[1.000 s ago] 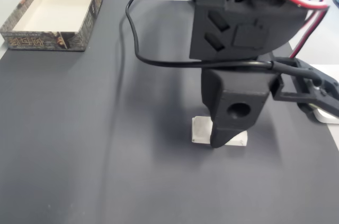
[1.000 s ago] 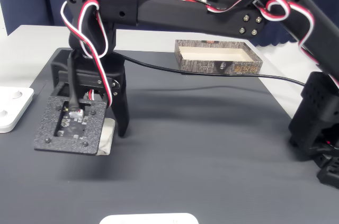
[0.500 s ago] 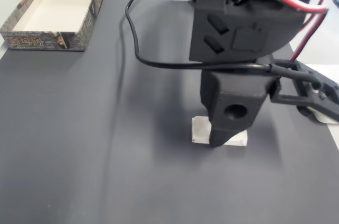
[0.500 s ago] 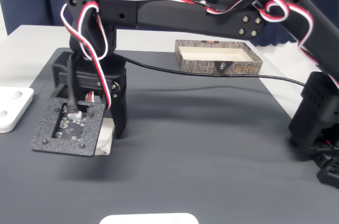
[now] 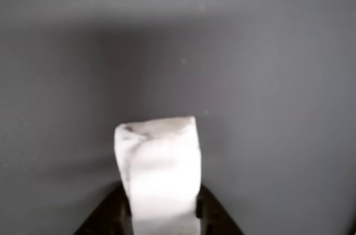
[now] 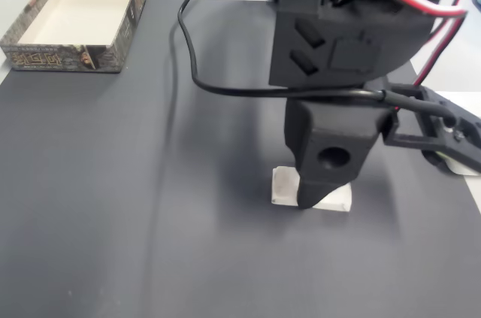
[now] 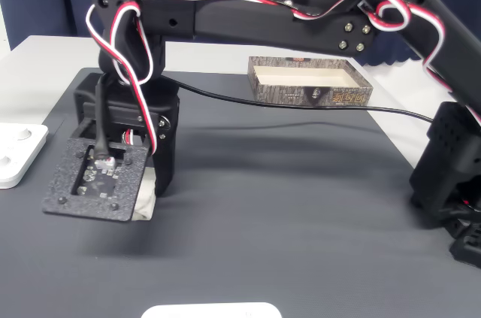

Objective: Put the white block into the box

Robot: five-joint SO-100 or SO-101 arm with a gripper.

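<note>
The gripper (image 6: 319, 199) pinches the block (image 5: 160, 168) on the mat, the box (image 6: 120, 36) well apart at the far-left corner.

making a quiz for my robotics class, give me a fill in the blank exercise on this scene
1. The white block lies on a dark ____ mat.
2. The box holds ____.
3. The gripper is lowered over the ____ block.
4. In a fixed view the box sits in the mat's far ____ corner.

Missing words: grey; nothing; white; left
</note>
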